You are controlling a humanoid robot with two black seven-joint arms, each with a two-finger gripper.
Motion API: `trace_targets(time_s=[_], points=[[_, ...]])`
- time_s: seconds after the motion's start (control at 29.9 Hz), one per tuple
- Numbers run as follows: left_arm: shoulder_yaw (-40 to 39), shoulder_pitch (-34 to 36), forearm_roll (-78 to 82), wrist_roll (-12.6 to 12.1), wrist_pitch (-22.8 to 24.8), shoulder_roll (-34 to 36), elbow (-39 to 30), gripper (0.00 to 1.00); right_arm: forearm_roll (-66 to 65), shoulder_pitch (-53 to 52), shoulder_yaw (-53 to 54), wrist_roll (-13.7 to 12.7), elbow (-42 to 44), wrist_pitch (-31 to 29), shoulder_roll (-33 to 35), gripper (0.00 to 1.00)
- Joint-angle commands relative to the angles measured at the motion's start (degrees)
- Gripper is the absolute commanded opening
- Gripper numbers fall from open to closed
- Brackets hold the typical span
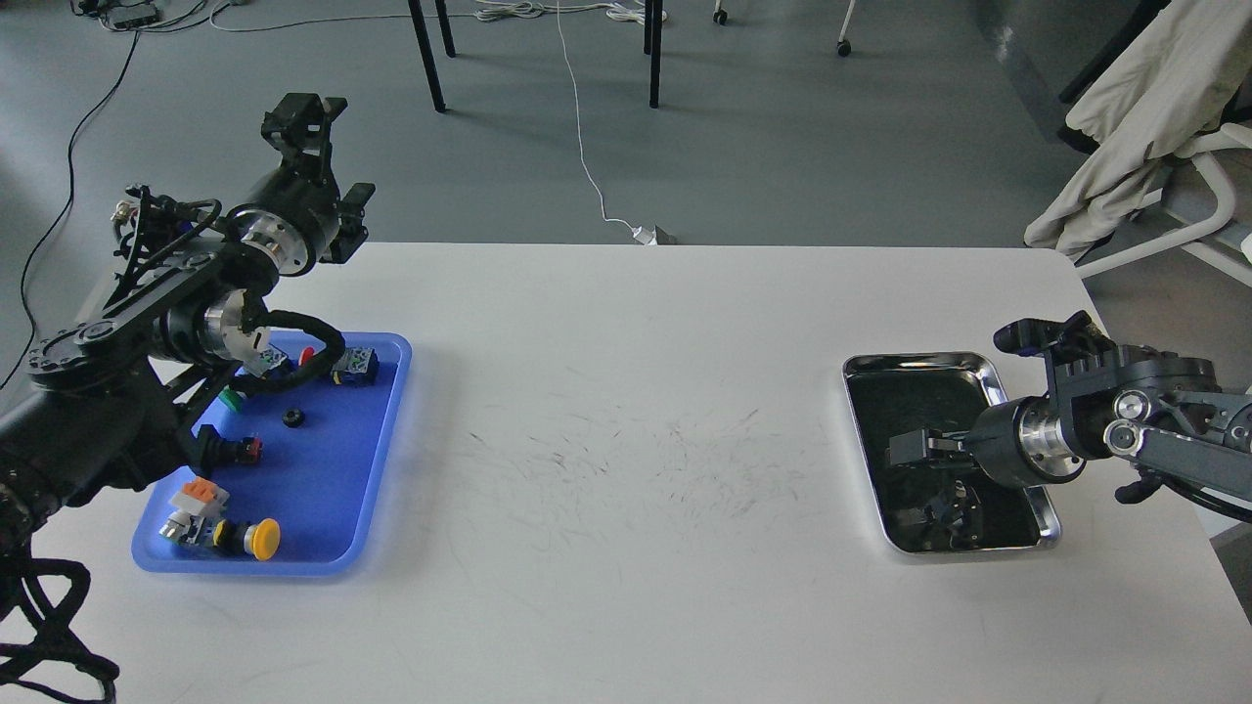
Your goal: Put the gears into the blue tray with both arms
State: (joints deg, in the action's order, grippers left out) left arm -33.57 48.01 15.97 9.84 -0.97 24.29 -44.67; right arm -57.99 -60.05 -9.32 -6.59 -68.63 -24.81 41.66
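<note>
The blue tray [333, 489] lies at the table's left. One small black gear [291, 418] rests in it among colour-capped push-buttons. My left gripper [301, 112] is raised high beyond the tray's far end, well clear of the gear; its fingers cannot be told apart. My right gripper [908, 450] reaches in from the right, low over the middle of the shiny steel tray [978, 362]. It is dark against the tray's dark floor, so its state and anything under it stay unclear.
Push-buttons in the blue tray include a yellow one [260, 537], a green one [231, 399] and a blue-black switch [354, 366]. The left arm's cable [313, 328] loops over the tray's far end. The white table [626, 508] shows scuff marks in its middle.
</note>
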Motion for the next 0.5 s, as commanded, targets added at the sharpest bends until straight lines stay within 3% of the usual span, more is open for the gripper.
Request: trace_targets(time_s=[0.0,0.07,0.17,0.23,0.27,0.47], points=[[0.0,-0.2,0.0,0.1,0.0,0.0,-0.1,0.98,0.0,-0.6,-1.0,0.3,0.2,-0.1,-0.3,0.49],[0.0,-0.1,0.0,0.0,0.0,0.0,-0.1,0.98,0.0,-1.4,-2.0,0.3,0.2,-0.2,-0.3,0.39],[0.0,-0.1,0.0,0.0,0.0,0.0,-0.1,0.98,0.0,-2.2,-3.1,0.6,0.2,-0.2,-0.3,0.35],[0.0,-0.1,0.0,0.0,0.0,0.0,-0.1,0.98,-0.2,-2.6,-3.5,0.7,0.2,-0.6,-0.3,0.10],[0.0,-0.1,0.0,0.0,0.0,0.0,-0.1,0.98,-0.2,-2.6,-3.7,0.8,0.2,-0.9,-0.3,0.04],[0.0,-0.2,0.0,0.1,0.0,0.2,-0.1,0.98,-0.4,-2.7,-3.8,1.3,1.4,-1.3,-1.0,0.02]])
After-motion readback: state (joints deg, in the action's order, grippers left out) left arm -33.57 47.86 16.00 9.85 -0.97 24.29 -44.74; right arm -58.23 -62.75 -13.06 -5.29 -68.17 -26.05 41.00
